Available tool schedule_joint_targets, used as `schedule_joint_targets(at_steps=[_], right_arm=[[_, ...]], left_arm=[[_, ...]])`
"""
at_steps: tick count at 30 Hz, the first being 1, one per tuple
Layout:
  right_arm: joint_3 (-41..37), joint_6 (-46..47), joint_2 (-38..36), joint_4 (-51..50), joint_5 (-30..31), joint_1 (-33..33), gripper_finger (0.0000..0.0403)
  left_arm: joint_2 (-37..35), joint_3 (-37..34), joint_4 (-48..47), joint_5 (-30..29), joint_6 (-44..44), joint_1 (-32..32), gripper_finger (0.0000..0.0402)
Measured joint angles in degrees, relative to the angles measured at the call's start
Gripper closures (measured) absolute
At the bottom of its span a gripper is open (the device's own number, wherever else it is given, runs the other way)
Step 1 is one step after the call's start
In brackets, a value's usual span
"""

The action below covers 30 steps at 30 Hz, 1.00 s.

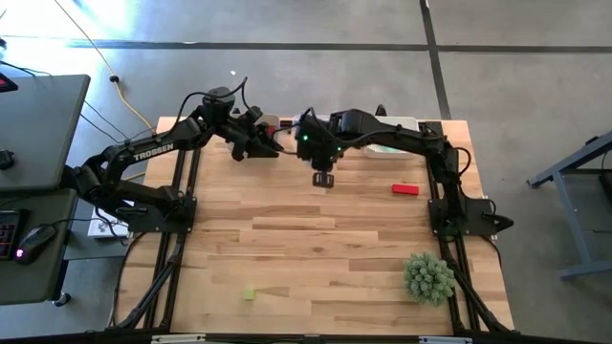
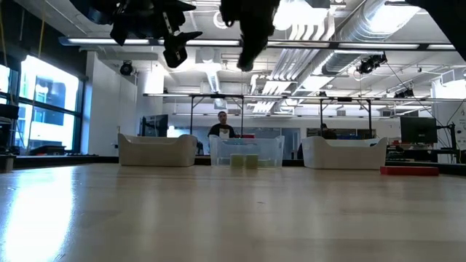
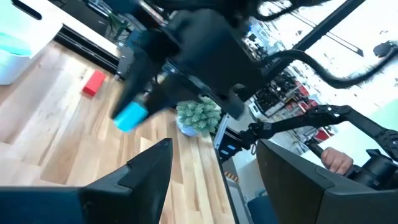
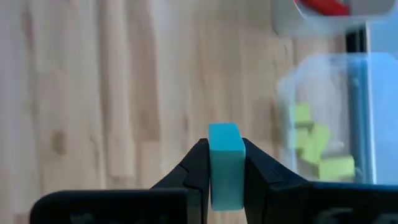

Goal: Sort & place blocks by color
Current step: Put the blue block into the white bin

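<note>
My right gripper (image 4: 225, 157) hangs over the middle of the table's far half (image 1: 323, 179) and is shut on a teal block (image 4: 225, 163), which the left wrist view also shows (image 3: 130, 117). My left gripper (image 3: 214, 180) is open, raised near the far edge, left of the right one (image 1: 258, 143). A red block (image 1: 405, 189) lies flat on the table to the right. A yellow-green block (image 1: 250, 294) lies near the near edge. More yellow-green blocks (image 4: 314, 146) lie inside the clear middle bin (image 2: 246, 153). My right gripper pinches the teal block between its two fingers (image 4: 196, 168), which press on two opposite side faces (image 4: 214, 177). The block's free end (image 4: 224, 134) sticks out past the fingertips. The fingers come from above, pointing down. The block is lifted clear of the table.
Three bins stand along the far edge: a white one on the left (image 2: 156, 151), the clear one, a white one on the right (image 2: 344, 153). A spiky green plant ball (image 1: 428, 277) sits at the near right. A person (image 2: 222, 127) stands beyond the table.
</note>
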Motion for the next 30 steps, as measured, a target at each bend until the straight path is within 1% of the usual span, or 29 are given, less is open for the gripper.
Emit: schedule_joint_targets(at_steps=[6,13,16,19,26,30], right_arm=[[-2.96,-2.47,-0.02,-3.36,-0.04,-4.91,0.0364],[-6.76,-4.54,-1.69,-7.07,-0.13,-11.97,0.0364],[-10.56,-5.62,-4.19,-6.94,-0.26,-15.27,0.0364],[-15.34,-5.88,-7.78,-4.87,-0.47,-18.63,0.0364],[-27.82,-5.64,-16.52,5.83,-1.13,-25.12,0.0364],[-33.4,-3.55,-19.13,9.66,-1.11,-28.07,0.0364]], left_arm=[[0.0,0.0,0.01,-2.52,0.02,0.0,0.0179],[0.0,0.0,0.01,-9.96,1.91,0.0,0.0179],[0.0,0.0,0.01,-13.23,2.14,0.0,0.0179],[0.0,0.0,0.01,-15.09,2.15,0.22,0.0179],[0.0,0.0,0.02,-16.43,2.17,0.59,0.0179],[0.0,0.0,0.03,-18.41,2.15,0.59,0.0179]])
